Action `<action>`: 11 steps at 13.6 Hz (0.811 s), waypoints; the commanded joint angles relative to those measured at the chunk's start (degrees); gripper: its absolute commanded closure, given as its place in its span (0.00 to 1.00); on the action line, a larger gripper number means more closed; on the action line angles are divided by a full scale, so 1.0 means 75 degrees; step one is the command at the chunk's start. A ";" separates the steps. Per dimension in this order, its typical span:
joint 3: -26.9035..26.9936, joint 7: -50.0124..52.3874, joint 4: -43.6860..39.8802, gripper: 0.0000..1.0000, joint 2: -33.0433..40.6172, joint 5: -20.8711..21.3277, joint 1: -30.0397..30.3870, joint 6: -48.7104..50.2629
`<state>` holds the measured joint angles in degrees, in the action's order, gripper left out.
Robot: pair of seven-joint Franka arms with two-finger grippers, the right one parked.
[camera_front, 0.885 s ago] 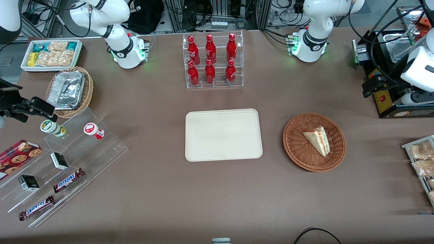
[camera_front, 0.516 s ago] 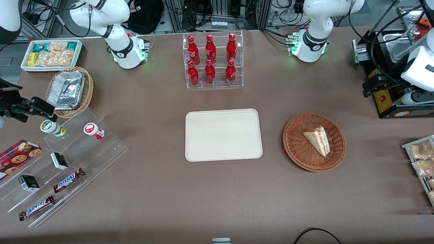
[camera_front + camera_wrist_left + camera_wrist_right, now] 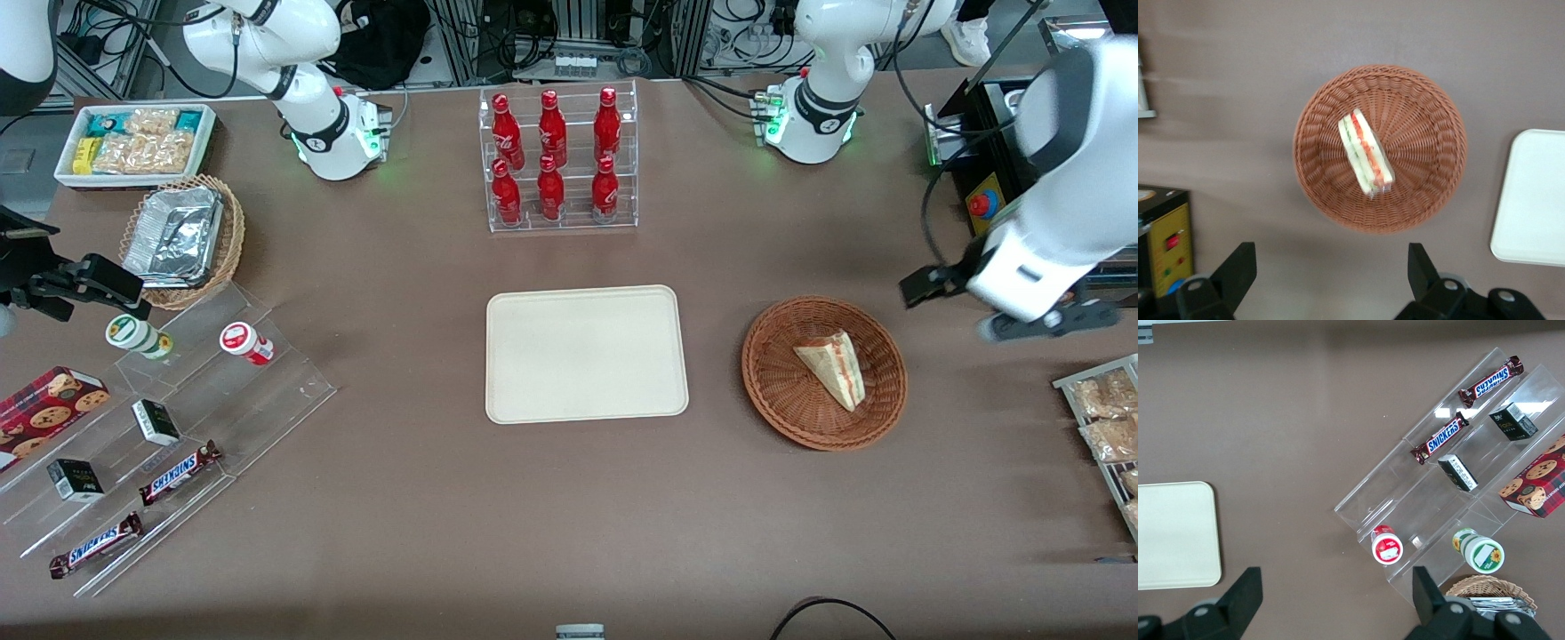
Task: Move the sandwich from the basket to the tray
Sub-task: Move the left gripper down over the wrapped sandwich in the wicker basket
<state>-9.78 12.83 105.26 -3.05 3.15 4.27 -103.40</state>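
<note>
The sandwich (image 3: 831, 366), a pale wedge with red and green filling, lies in the round reddish-brown basket (image 3: 782, 418). The cream tray (image 3: 587, 354) sits beside the basket, toward the parked arm's end, with nothing on it. My left gripper (image 3: 1000, 313) hangs high above the table, just off the basket's rim toward the working arm's end. In the left wrist view the gripper (image 3: 1330, 273) is open and holds nothing, its fingers (image 3: 1238, 267) short of the basket (image 3: 1431, 133) and the sandwich (image 3: 1366, 153). The tray's edge (image 3: 1531, 200) shows there too.
A black box with a red button (image 3: 982, 209) stands close to the arm. A rack of snack packets (image 3: 1102, 418) lies nearer the camera at the table's edge. Red bottles in a clear rack (image 3: 553, 160) stand farther from the camera than the tray.
My left arm has swung in from the black box at the table's edge toward the basket. The sandwich, basket and tray have not moved.
</note>
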 commanded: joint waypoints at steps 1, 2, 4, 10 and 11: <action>-0.0078 0.0572 0.1429 0.00 0.0207 -0.0045 0.0052 -0.1524; -0.0079 0.0853 0.1875 0.00 0.0207 -0.0045 0.0052 -0.2122; -0.0113 0.1462 0.2580 0.00 0.0056 -0.0068 0.0052 -0.3061; -0.0243 0.3901 0.3075 0.00 -0.0636 -0.0068 0.0040 -0.4436; -0.0243 0.3984 0.3110 0.00 -0.0706 -0.0068 0.0040 -0.4460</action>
<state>-11.18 39.93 128.13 -7.70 2.93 4.24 -135.48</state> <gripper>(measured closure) 0.000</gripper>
